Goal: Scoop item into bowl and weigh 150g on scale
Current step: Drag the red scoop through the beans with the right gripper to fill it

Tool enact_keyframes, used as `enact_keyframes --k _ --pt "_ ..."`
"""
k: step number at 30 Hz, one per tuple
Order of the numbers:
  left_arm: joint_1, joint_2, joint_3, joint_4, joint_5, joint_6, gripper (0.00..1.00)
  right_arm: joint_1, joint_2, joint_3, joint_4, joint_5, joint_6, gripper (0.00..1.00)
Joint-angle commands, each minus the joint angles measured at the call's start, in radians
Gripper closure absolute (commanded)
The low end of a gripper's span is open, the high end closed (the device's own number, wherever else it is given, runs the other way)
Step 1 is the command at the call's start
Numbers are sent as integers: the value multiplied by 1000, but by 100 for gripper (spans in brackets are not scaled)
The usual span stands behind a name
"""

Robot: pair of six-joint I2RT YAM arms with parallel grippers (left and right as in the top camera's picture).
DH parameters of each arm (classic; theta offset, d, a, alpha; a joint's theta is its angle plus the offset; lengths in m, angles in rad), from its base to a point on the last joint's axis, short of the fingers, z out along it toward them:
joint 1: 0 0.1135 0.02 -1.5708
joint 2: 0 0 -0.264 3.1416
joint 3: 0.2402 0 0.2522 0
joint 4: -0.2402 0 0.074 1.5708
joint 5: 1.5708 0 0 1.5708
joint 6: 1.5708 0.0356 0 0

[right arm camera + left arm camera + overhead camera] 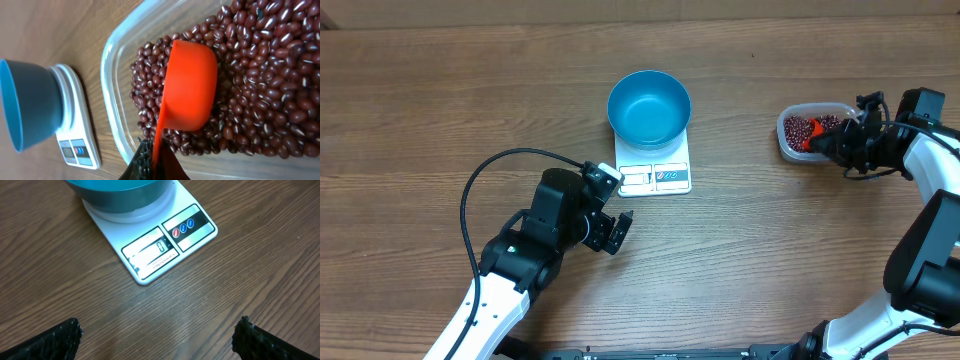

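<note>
At the overhead view's right edge, the right gripper clamps the handle of the orange scoop, cup on the beans in the clear tub; best to dig deep, then lift level; the left gripper sits with fingers apart below the bowl on the scale, upper centre.

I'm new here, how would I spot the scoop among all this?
Find the wooden table's right end, where a clear plastic tub holds dark red-brown beans. Lying among those beans is the round orange plastic scoop, the only bright orange thing there.
</note>
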Motion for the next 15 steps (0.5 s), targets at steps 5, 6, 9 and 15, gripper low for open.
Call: enact_keyframes --k 5,6,9,15 --pt "3 5 -3 1 -6 -9 0 -3 3 -9 24 -74 72 96" --pt "3 5 -3 1 -6 -9 0 -5 3 -9 23 -79 72 96" --pt "3 5 -3 1 -6 -9 1 -18 3 -9 23 -106 71 96" --pt "3 5 -3 1 -6 -9 0 -66 3 -9 27 -187 63 96"
